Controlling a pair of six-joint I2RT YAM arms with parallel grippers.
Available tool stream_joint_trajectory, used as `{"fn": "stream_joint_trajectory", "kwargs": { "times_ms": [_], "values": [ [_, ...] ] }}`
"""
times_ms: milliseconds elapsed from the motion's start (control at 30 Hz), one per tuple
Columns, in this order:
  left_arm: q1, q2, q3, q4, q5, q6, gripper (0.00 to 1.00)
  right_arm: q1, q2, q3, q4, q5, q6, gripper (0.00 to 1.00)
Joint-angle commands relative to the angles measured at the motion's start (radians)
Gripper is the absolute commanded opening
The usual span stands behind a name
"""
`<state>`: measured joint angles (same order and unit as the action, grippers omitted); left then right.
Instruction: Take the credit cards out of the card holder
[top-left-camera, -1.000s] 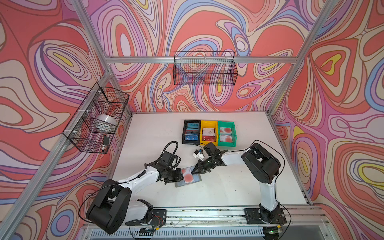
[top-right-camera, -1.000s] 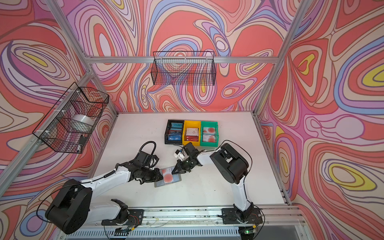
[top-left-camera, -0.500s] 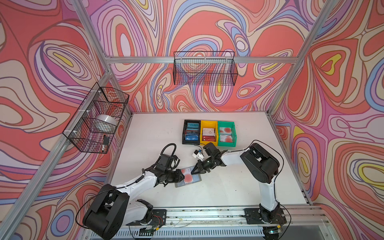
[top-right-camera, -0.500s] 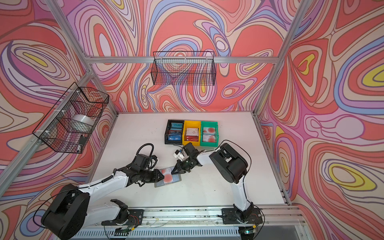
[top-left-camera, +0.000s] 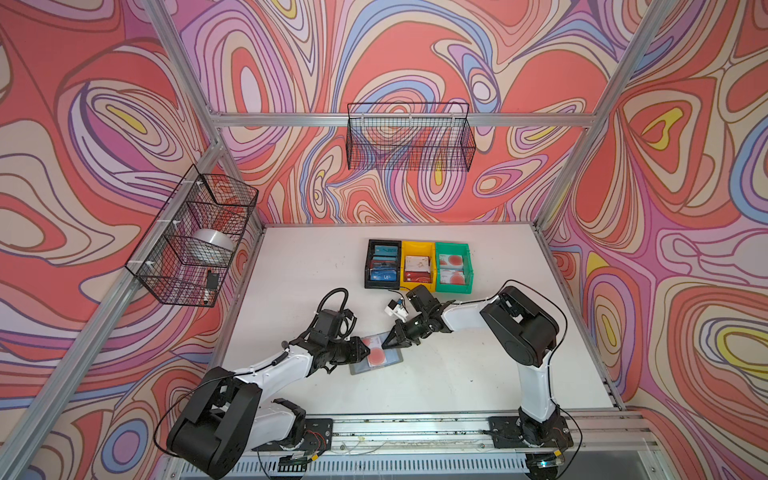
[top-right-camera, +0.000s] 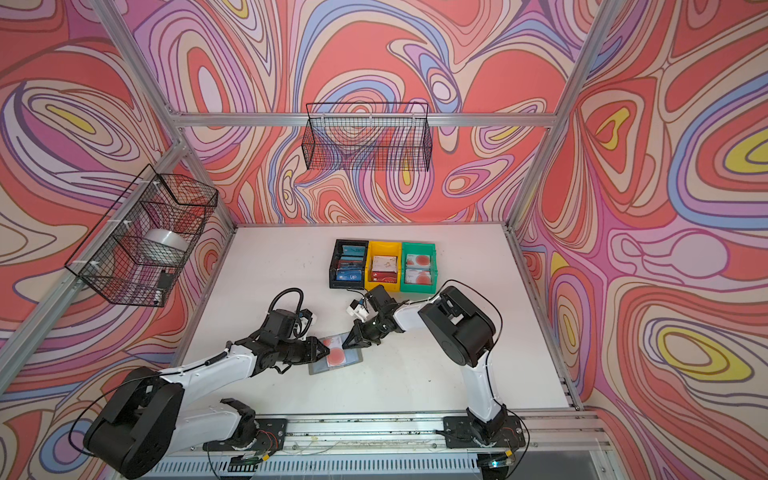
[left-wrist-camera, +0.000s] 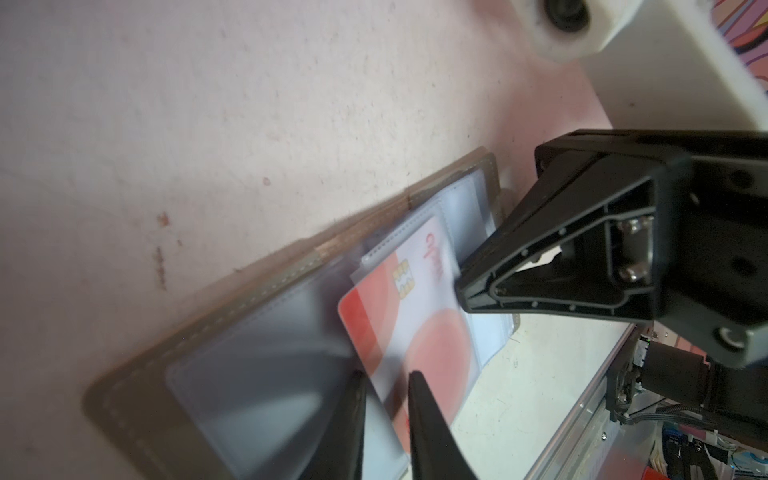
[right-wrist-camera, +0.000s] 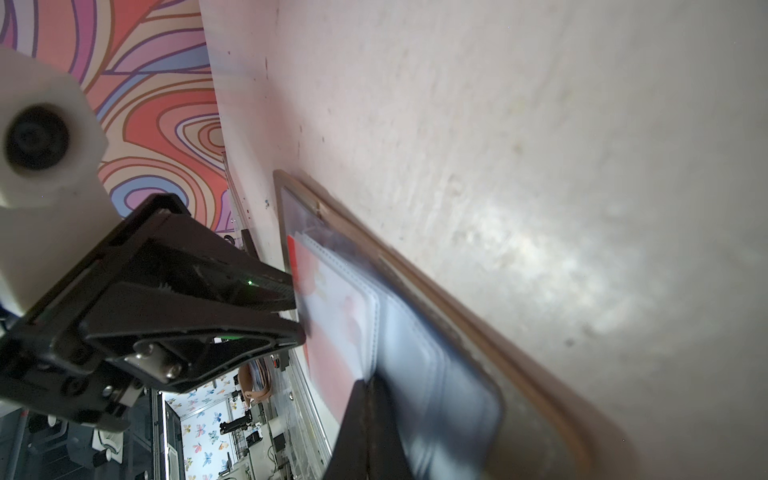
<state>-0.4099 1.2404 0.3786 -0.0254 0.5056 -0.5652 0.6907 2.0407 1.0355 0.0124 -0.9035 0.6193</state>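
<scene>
Three coloured bins (top-left-camera: 417, 246), two wire baskets (top-left-camera: 409, 137)

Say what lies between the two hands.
The open card holder with its red-circle credit card fills the gap between left hand and right hand, seen in both top views.

- Left arm (top-left-camera: 270, 368), lower left of the frame: white links, bulky black joints, looping black cable (top-left-camera: 332, 293).
- Right arm (top-left-camera: 536, 384), lower right: same colours.
- Right end effector (left-wrist-camera: 460, 289): black triangular ribbed fingers, silver screws (left-wrist-camera: 631, 226).
- White camera housing (left-wrist-camera: 582, 39) above it.
</scene>
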Motion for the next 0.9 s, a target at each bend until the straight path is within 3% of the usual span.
{"fn": "stream_joint_trajectory", "kwargs": {
  "times_ms": [0, 867],
  "values": [
    [0.014, 0.008, -0.022, 0.029, 0.017, -0.018, 0.22, 0.007, 0.042, -0.020, -0.016, 0.040, 0.004, 0.00],
    [0.034, 0.001, -0.061, 0.089, 0.035, -0.060, 0.16, 0.007, 0.050, -0.015, -0.020, 0.036, 0.005, 0.00]
  ]
}}
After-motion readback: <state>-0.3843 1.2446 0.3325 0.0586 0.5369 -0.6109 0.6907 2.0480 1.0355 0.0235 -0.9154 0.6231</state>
